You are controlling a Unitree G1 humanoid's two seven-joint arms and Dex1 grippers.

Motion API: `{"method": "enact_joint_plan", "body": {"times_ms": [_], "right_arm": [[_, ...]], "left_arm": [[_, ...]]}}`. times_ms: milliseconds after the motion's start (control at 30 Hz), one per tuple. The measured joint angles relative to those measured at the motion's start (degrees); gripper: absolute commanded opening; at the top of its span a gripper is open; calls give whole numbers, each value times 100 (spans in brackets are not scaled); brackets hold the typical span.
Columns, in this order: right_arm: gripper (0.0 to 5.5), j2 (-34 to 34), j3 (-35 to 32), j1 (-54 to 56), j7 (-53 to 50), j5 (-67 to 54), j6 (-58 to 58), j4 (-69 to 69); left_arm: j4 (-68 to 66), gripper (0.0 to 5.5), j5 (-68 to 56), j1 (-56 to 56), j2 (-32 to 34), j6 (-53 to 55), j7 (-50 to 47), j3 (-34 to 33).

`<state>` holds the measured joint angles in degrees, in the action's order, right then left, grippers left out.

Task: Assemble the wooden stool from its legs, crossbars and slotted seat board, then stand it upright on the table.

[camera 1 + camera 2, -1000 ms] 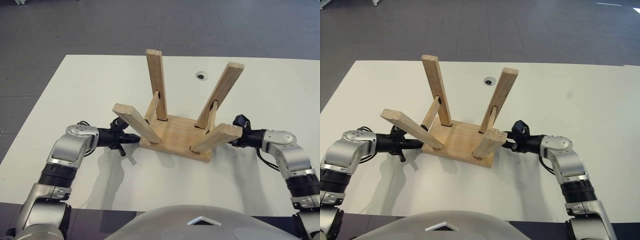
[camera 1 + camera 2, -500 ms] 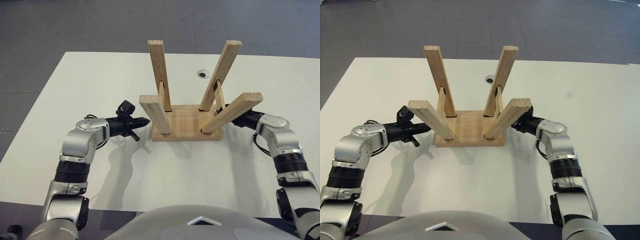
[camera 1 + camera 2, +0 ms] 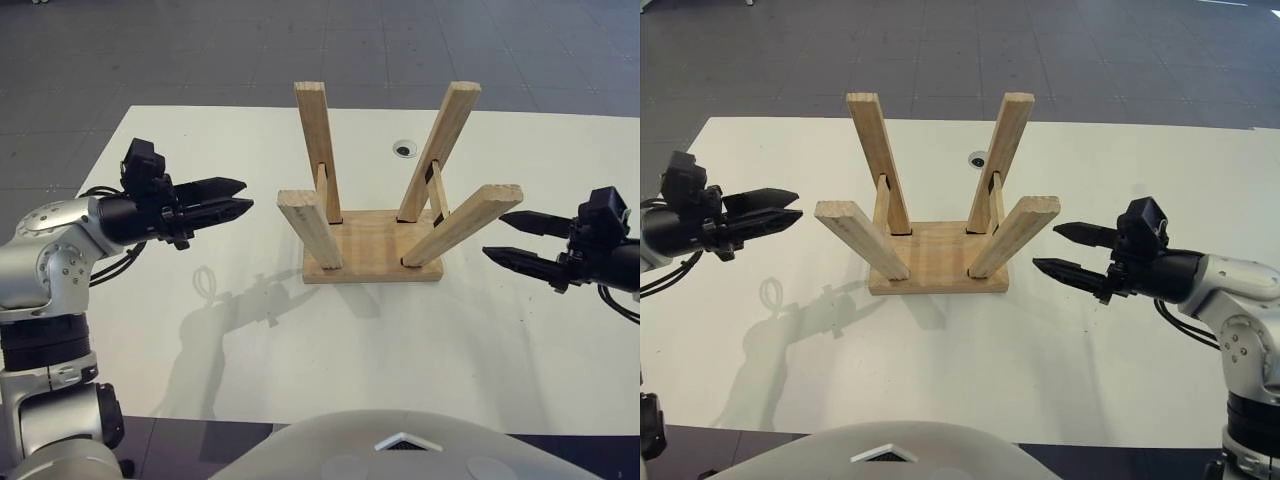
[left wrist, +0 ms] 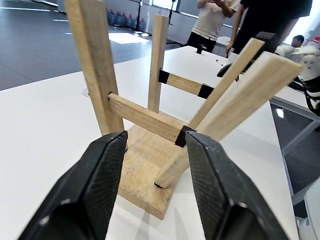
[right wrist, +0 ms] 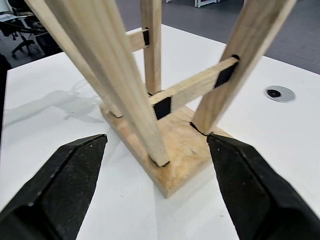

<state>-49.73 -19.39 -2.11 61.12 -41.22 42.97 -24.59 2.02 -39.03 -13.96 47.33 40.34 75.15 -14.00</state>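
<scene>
1. Table (image 3: 480,340): white top, lying under and between both grippers, bearing the stool.

2. Stool (image 3: 372,240): wooden, assembled, upside down. It stands between the two grippers, touching neither, and nearer the right gripper than the left.

2a. Seat board (image 3: 375,262): flat on the table, lower than both grippers' fingertips.

2b. Legs, four, splayed upward from the board. Two far legs (image 3: 313,140) rise beyond the line between the grippers. Two near legs (image 3: 312,228) lean toward the robot, and the one on the right ends just beside the right gripper's upper finger.

2c. Crossbars (image 4: 145,116): two, each joining a pair of legs. One faces the left gripper and the other (image 5: 192,87) faces the right.

3. Left gripper (image 3: 247,193): held above the table, pointing at the stool's left side, well apart from it. Fingers parted by a narrow gap, holding nothing.

4. Right gripper (image 3: 493,233): pointing at the stool's right side, near it. Fingers spread wider, holding nothing.

5. Grommet hole (image 3: 403,150): in the tabletop beyond the stool, far from both grippers.
</scene>
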Motion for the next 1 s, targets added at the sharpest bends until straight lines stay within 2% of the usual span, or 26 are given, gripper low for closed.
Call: {"method": "enact_joint_plan", "body": {"times_ms": [133,267,467,767,867,1000], "right_arm": [[366,-102,68,182,154,-111,-36,-24],[366,-118,336,655,187,-80,-169,257],[366,-101,816,1007,469,54,-446,585],[194,-40,1412,1446,1185,283,-1022,1260],[122,-41,1596,1536,1367,429,-1188,1527],[120,-40,1627,1620,1479,484,-1251,1605]], "left_arm": [[-24,230,-15,-122,292,-24,544,262],[-27,230,-68,-602,241,-49,693,616],[237,230,-146,-628,81,-34,805,1001],[162,232,-142,-924,-373,-27,653,1285],[165,168,-157,-936,-400,38,660,1384],[161,156,-187,-970,-401,122,660,1387]]}}
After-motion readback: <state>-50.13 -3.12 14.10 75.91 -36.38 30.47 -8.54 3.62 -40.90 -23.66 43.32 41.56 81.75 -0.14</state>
